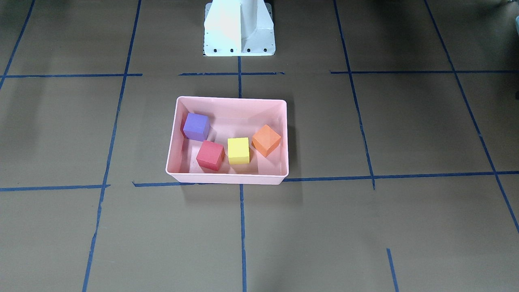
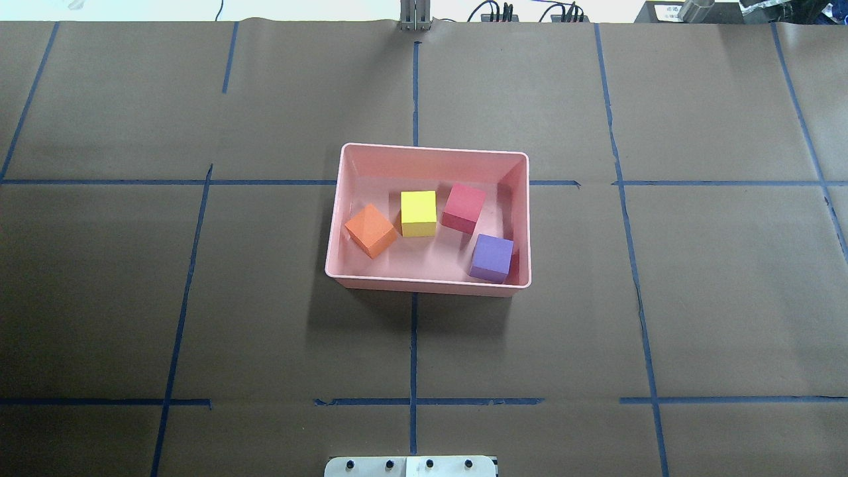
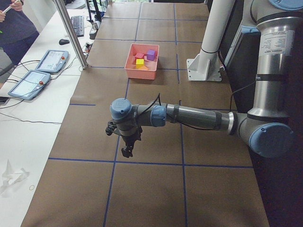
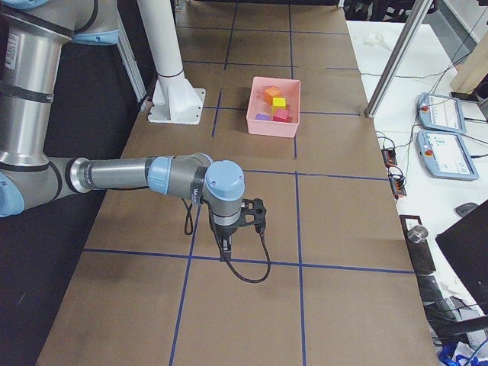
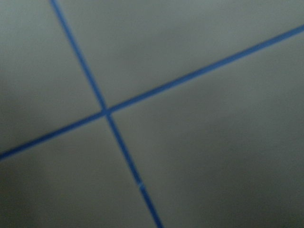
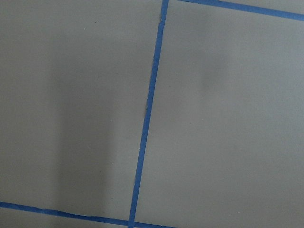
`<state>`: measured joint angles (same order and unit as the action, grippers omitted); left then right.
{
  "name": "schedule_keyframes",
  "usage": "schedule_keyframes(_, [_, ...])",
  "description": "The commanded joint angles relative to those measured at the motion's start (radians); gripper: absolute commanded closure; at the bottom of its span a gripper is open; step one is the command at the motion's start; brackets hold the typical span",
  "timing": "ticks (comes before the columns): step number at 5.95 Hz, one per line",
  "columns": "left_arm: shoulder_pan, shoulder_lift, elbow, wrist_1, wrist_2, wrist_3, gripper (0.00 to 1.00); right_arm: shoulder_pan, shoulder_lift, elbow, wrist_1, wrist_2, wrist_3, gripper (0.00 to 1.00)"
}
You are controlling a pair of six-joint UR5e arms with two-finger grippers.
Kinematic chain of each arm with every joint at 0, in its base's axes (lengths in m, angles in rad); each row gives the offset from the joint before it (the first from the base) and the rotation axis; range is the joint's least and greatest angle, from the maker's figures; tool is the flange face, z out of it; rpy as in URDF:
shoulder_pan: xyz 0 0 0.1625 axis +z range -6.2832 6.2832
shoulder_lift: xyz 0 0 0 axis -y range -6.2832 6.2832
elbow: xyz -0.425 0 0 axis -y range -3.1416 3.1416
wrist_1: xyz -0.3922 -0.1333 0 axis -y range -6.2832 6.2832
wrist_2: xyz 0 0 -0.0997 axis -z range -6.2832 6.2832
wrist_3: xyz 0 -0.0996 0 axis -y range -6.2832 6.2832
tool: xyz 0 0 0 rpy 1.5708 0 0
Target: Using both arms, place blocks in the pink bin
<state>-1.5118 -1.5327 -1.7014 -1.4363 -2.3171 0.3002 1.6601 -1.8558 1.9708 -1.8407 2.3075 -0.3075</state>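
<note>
The pink bin [image 1: 227, 178] [image 2: 430, 285] stands at the table's middle. Inside it lie the purple block [image 1: 196, 126] [image 2: 491, 257], the red block [image 1: 210, 155] [image 2: 463, 208], the yellow block [image 1: 238, 150] [image 2: 418, 212] and the orange block [image 1: 266, 140] [image 2: 370, 230]. The bin also shows in the exterior left view [image 3: 141, 74] and the exterior right view [image 4: 272, 126]. My left gripper [image 3: 127, 150] shows only in the exterior left view, far from the bin. My right gripper [image 4: 226, 245] shows only in the exterior right view, far from the bin. I cannot tell whether either is open or shut.
The white pedestal base [image 1: 239, 28] stands behind the bin. Blue tape lines [image 2: 413, 344] cross the brown table. Tablets [image 3: 52, 60] and an operator [image 3: 14, 28] are at a side bench. Both wrist views show only table and tape.
</note>
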Motion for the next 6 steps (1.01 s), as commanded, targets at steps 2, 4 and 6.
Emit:
schedule_keyframes(2, [-0.094,0.054,-0.015,0.01,-0.008,-0.006,0.0,-0.008,0.01,0.0,0.003,0.006,0.041,0.0])
schedule_keyframes(4, [-0.094,0.063,-0.023,0.005,-0.011,0.002,0.0,-0.008,0.01,0.0,0.003,0.007,0.039,0.0])
schedule_keyframes(6, [-0.093,0.063,-0.021,0.005,-0.01,0.0,0.0,-0.008,0.01,0.0,0.003,0.007,0.039,0.0])
